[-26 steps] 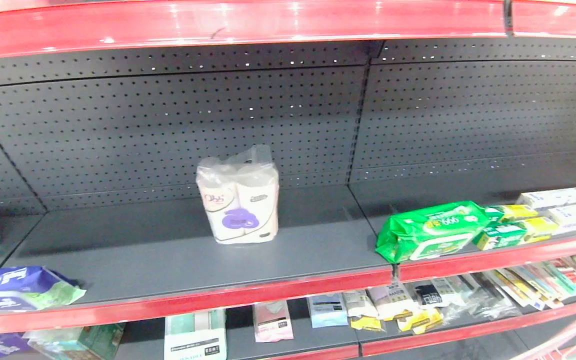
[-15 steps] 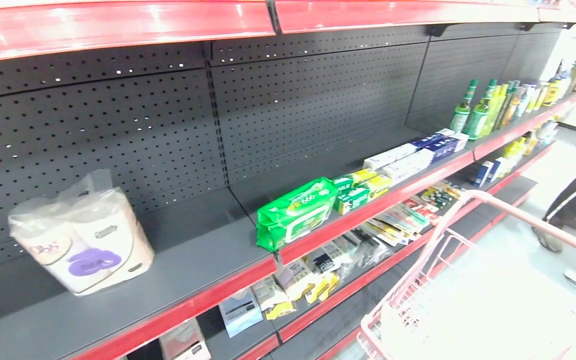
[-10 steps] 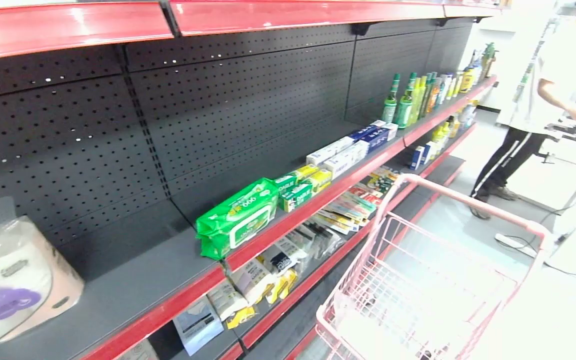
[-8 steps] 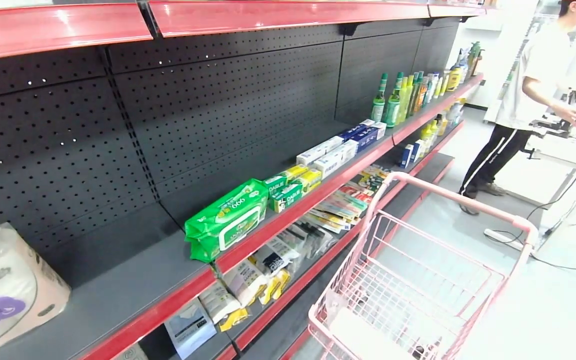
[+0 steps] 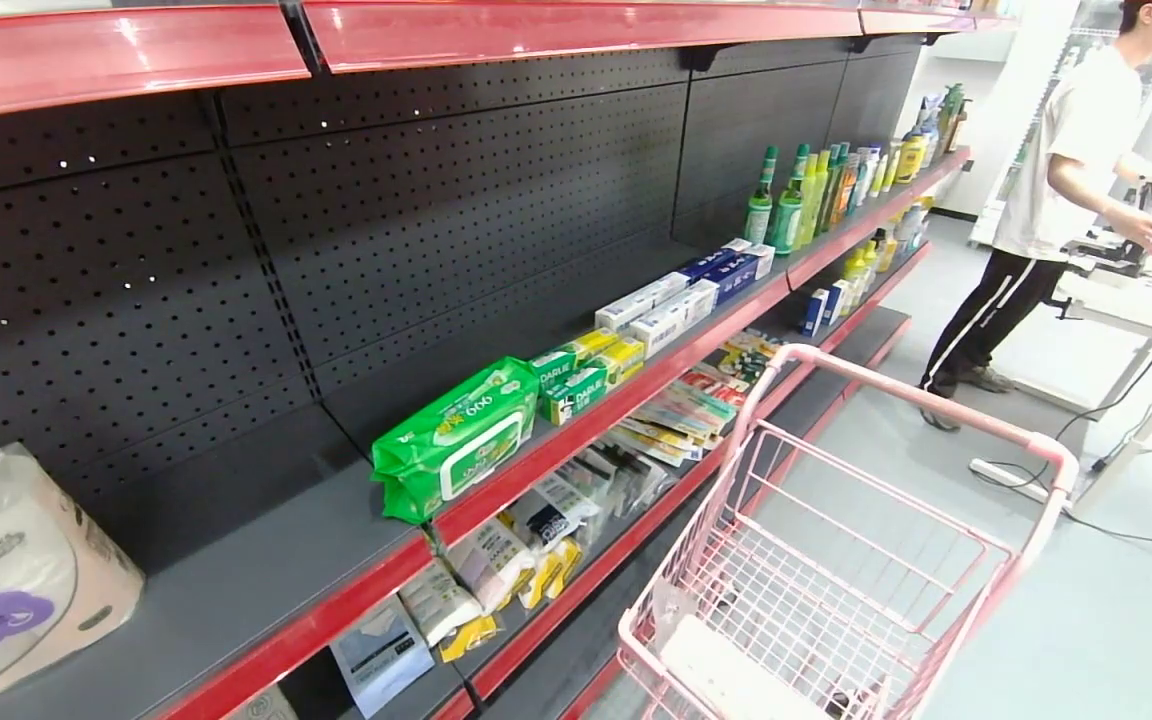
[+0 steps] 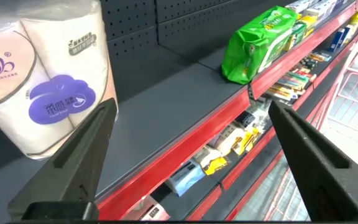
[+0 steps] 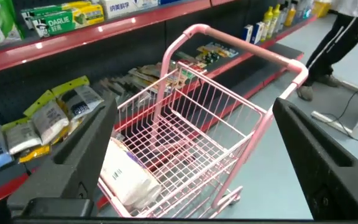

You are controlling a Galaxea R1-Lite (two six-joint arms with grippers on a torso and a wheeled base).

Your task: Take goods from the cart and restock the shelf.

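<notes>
While the right hand [image 7: 194, 152] gapes above the cart [image 7: 247, 46], a pack [image 7: 129, 171] lies inside.

— How does the left gripper [image 6: 191, 107] stand?
— Spread wide. Its two dark, wedge-shaped fingers [image 6: 73, 168] taper toward their tips and sit well apart, one on each side of the left wrist view. The wrist is held close to level.
— And the right gripper [image 7: 194, 104]?
— Much the same: jaws parted as far, black angular fingers [image 7: 319, 158] far apart, their tips pointing away from the camera. This wrist is held about as level as the left one.
</notes>
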